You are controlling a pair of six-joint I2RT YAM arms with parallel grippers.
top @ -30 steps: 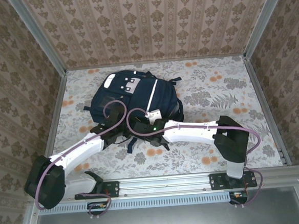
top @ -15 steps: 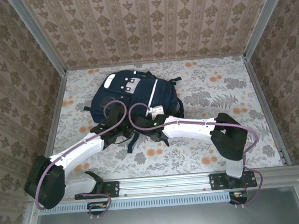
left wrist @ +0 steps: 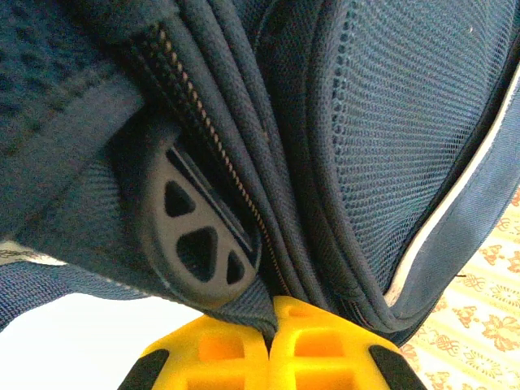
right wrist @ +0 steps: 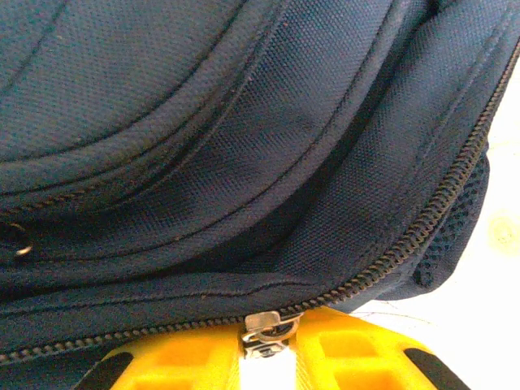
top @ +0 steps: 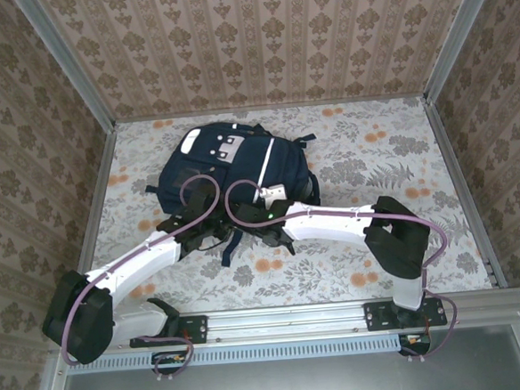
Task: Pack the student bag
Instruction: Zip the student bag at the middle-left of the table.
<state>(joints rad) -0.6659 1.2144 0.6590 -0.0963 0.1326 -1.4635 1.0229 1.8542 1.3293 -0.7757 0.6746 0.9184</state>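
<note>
I count one student bag [top: 240,161], pressed directly against both jaw pairs. Left gripper [left wrist: 272,345]: clenched on one fabric tab [left wrist: 248,302], with one plastic buckle [left wrist: 191,244] just beyond. Right gripper [right wrist: 268,361]: part open around one zipper pull [right wrist: 266,329].

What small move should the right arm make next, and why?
Probably close the right gripper and draw it a short way along the zipper track, with the left gripper clamped as an anchor. The right fingers are still open around the metal zipper pull of the student bag, and the teeth to its right look meshed. The left pinches a webbing tab below the buckle.
</note>
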